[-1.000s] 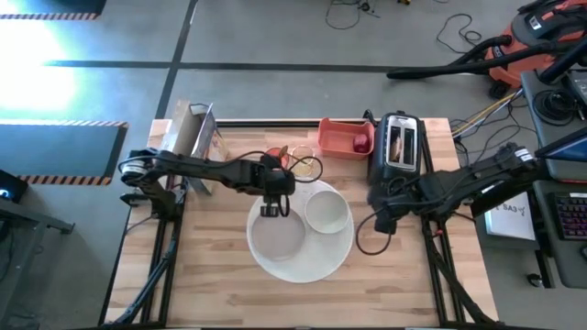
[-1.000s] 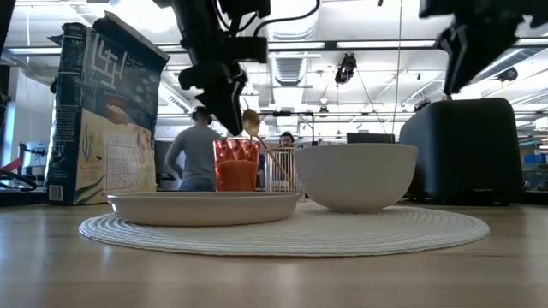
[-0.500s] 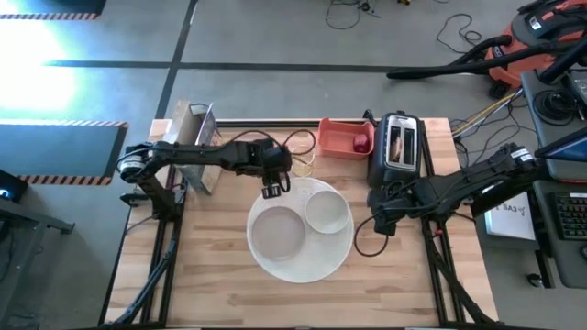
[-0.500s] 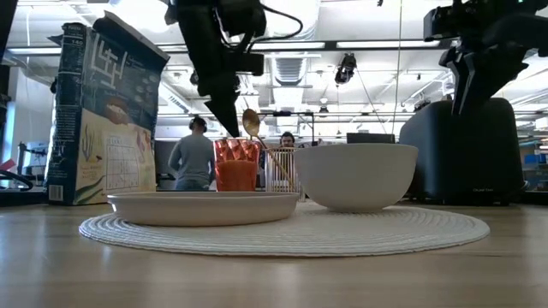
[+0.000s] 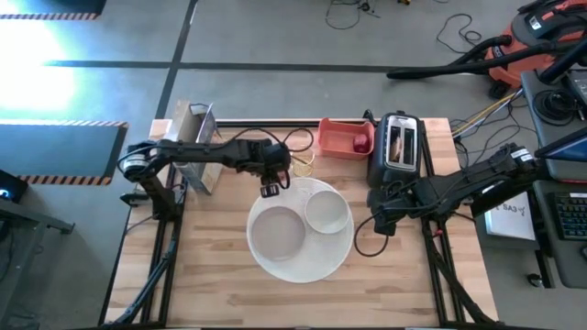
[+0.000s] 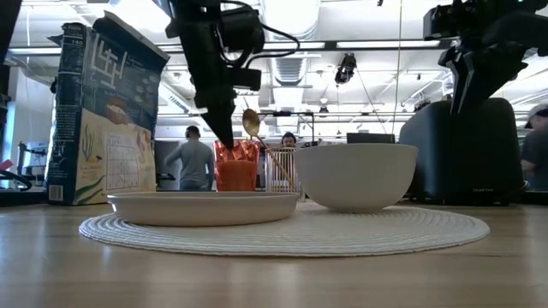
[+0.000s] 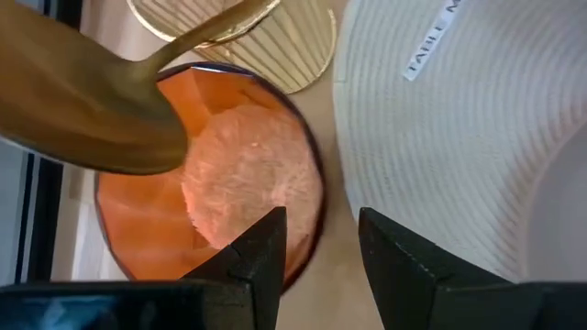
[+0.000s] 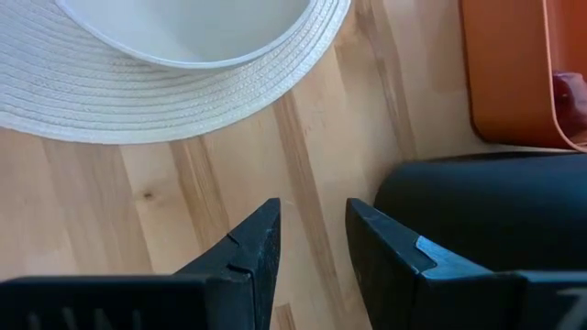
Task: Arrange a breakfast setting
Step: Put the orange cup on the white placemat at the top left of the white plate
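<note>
Standing just off the woven mat's back-left edge, beside a clear ribbed glass: orange-red cup, gold spoon leaning inside. Hovering right above its rim: left gripper, fingers parted a little, pinching nothing. Resting on the mat: smaller white plate, white bowl. Waiting near the black toaster: right gripper, slightly parted, empty.

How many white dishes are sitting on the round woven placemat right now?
2: a shallow white plate on the round woven placemat's left half, and a white bowl on its right, toward the black toaster. None looks hidden.
</note>
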`<state>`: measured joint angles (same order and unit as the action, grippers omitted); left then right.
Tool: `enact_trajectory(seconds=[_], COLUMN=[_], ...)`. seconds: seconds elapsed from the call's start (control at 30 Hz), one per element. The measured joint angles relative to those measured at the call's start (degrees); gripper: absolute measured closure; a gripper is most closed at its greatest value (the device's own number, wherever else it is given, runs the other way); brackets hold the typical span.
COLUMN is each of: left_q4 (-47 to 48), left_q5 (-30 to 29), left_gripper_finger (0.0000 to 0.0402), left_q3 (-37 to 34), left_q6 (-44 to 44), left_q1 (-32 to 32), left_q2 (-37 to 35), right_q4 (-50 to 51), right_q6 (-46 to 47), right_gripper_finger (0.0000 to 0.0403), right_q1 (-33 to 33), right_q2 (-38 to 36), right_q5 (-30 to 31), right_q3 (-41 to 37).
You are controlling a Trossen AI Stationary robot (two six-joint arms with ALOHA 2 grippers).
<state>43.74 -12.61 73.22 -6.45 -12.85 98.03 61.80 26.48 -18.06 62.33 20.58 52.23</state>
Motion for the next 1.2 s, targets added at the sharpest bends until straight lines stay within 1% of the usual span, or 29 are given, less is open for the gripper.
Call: enact_trajectory(seconds=[0.17,0.3,0.43,0.63,0.67,0.87,0.97,1.13,1.2], left_q4=[-1.7,-1.7,-1.7,-1.7,-1.5,-1.4,0.1,4.5,5.4], left_q5=[0.0,0.4,1.6,1.7,1.8,4.3,5.0,10.4,11.0], left_gripper_finger=[0.0282,0.0296,0.0327,0.039,0.0395,0.0398,0.0398,0.04,0.04], left_q3=[-0.5,-0.5,-0.5,-0.5,-0.5,-0.5,0.3,2.2,3.0], left_q6=[-0.1,-0.1,0.0,0.0,0.1,1.0,1.8,2.6,3.1], left_q1=[-0.4,-0.9,-1.3,-1.8,-1.9,-2.3,-2.3,-1.6,-0.9], left_q2=[0.1,0.1,0.1,0.1,0.1,0.1,0.1,0.0,0.0], right_q4=[-0.4,-0.5,-0.7,-0.8,-0.8,-0.9,-0.8,-0.9,-0.9], right_q6=[0.0,0.0,0.1,0.1,0.1,0.1,0.1,0.1,0.1], right_gripper_finger=[0.0287,0.0287,0.0287,0.0287,0.0287,0.0287,0.0287,0.0287,0.0287], right_q1=[0.0,0.0,0.0,0.0,0.0,0.0,0.0,0.0,0.0], right_q2=[0.0,0.0,0.0,0.0,0.0,0.0,0.0,0.0,0.0], right_q5=[0.0,0.0,0.0,0.0,0.0,0.0,0.0,0.0,0.0], right_q3=[0.0,0.0,0.0,0.0,0.0,0.0,0.0,0.0,0.0])
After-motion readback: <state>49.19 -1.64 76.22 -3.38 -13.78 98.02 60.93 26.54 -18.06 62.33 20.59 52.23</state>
